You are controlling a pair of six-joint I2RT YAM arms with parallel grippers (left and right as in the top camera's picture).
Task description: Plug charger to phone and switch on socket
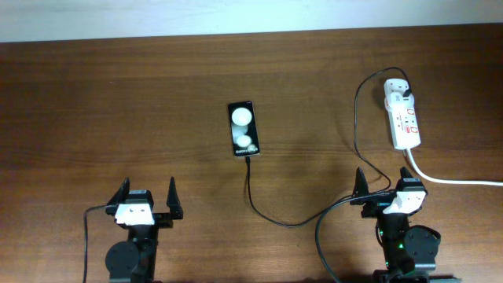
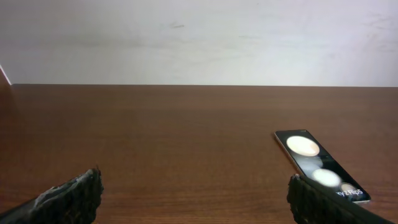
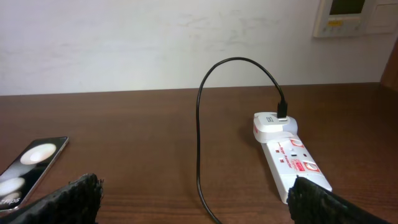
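Left gripper point(image 1: 148, 193): fingers spread wide apart, holding nothing, well above the near-left part of the table point(image 1: 94, 102). In the left wrist view the two dark fingertips point(image 2: 81, 190) sit at the bottom corners.
Right gripper point(image 1: 387, 189): fingers also wide apart and empty, at the near right, with the cable passing just beside it.
Phone point(image 1: 243, 129): lies flat and face up near the table's middle, its long side running away from the arms, well apart from both grippers. Two white discs show on its screen.
Charger point(image 1: 267, 214): the thin black cable meets the phone's near short edge, though whether the tip is fully seated cannot be told. It bends toward the right gripper, then rises in a loop to a white adapter point(image 3: 271, 124) at the far end of the socket.
Socket point(image 1: 404, 118): white strip with red markings at the far right. The switch position is unreadable.
White cord point(image 1: 456, 181): leaves the strip's near end toward the right edge.
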